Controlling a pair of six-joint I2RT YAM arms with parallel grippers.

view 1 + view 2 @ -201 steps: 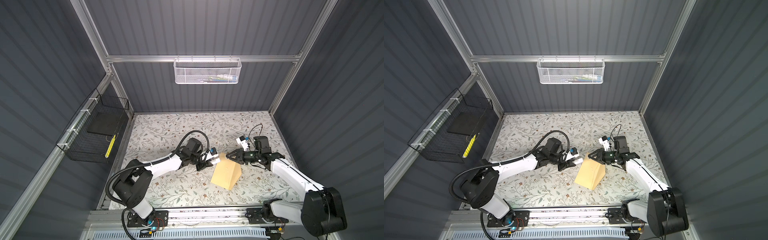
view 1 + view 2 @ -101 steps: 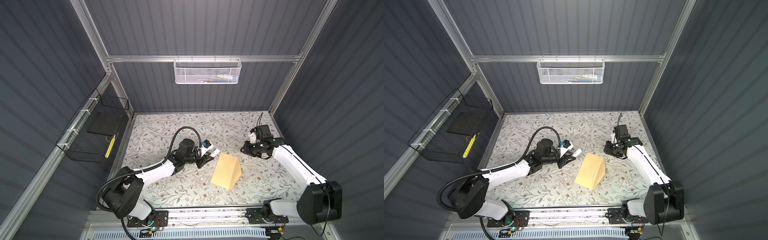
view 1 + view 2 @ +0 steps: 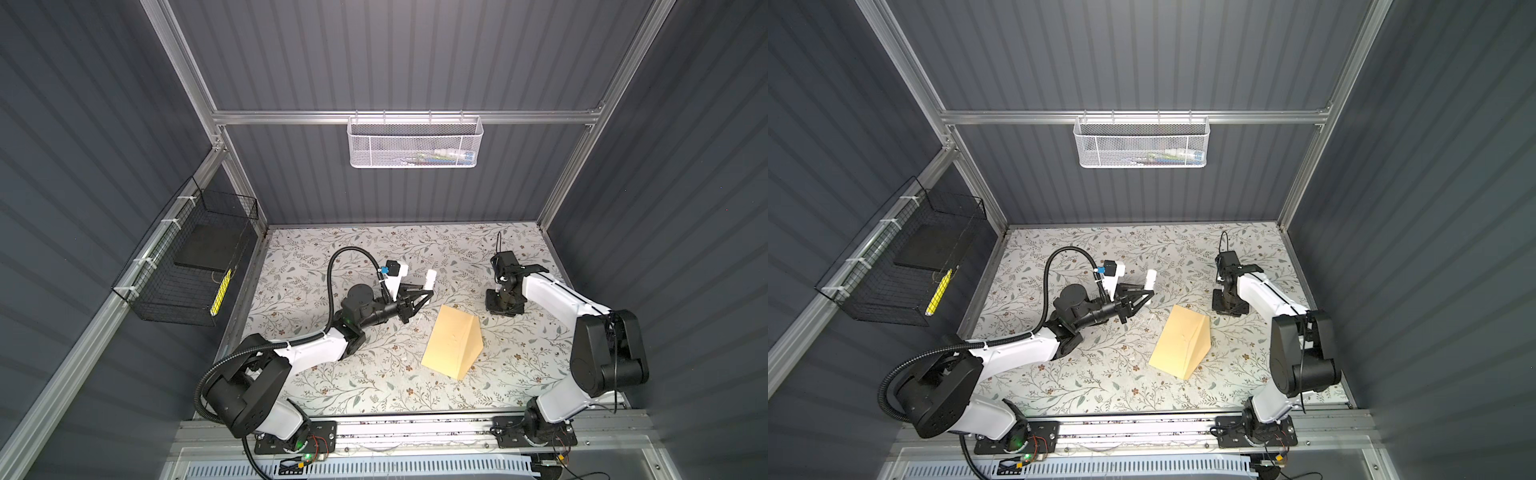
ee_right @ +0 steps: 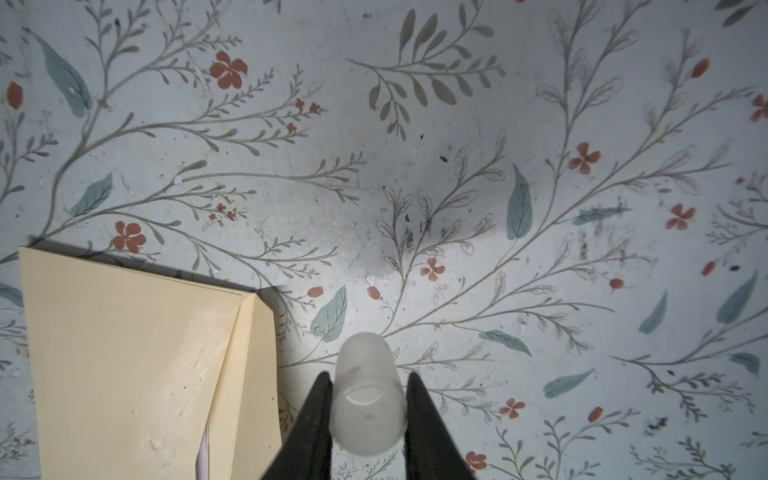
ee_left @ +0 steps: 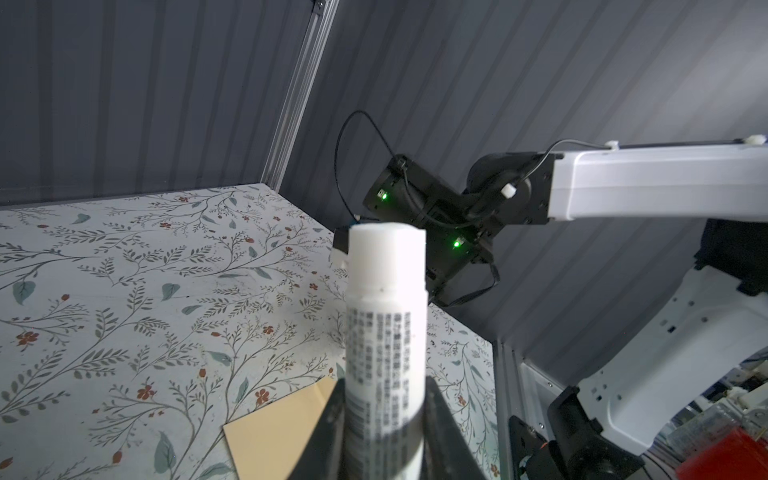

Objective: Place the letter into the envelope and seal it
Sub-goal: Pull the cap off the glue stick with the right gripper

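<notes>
The tan envelope (image 3: 451, 347) (image 3: 1179, 345) lies at mid-table with its pointed flap partly raised. In the right wrist view a thin white edge of the letter (image 4: 203, 453) shows under the flap of the envelope (image 4: 124, 365). My left gripper (image 3: 417, 296) (image 3: 1140, 298) (image 5: 384, 399) is shut on a white printed tube (image 5: 386, 299) (image 3: 430, 277), held above the table left of the envelope. My right gripper (image 3: 505, 306) (image 3: 1229, 308) (image 4: 368, 380) points down at the table right of the envelope's far corner. It is shut on a small translucent cap (image 4: 368, 399).
A white mesh basket (image 3: 415, 143) hangs on the back wall. A black wire basket (image 3: 187, 266) hangs on the left wall. The floral table top (image 3: 374, 386) ends at a metal rail along the front.
The two grippers, together at the tube over the envelope a second ago, have parted. The right one swung right and down with the cap. The left one drew the tube back and up.
</notes>
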